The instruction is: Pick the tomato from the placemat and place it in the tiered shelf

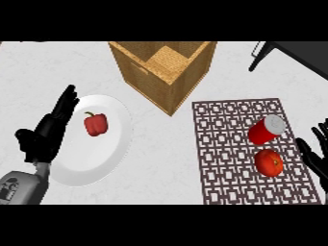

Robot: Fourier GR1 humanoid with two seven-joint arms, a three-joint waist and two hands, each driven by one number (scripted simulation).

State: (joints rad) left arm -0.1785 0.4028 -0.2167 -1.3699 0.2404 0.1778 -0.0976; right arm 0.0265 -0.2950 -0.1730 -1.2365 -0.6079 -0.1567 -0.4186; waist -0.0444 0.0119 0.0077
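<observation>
A red tomato (269, 162) lies on the brown patterned placemat (227, 158), toward its lower right. Just above it on the mat is a red can (266, 129) with a pale lid, standing upright. The wooden tiered shelf (165, 69) stands at the back centre of the counter. My right hand (325, 153) is open at the mat's right edge, fingers up, a short gap to the right of the tomato. My left hand (49, 130) is open at the left, its fingers over the rim of a white plate.
The white plate (102, 153) at the left holds a red bell pepper (95, 124). A dark object (308, 60) fills the back right corner. The white counter (159, 158) lies bare between plate and mat.
</observation>
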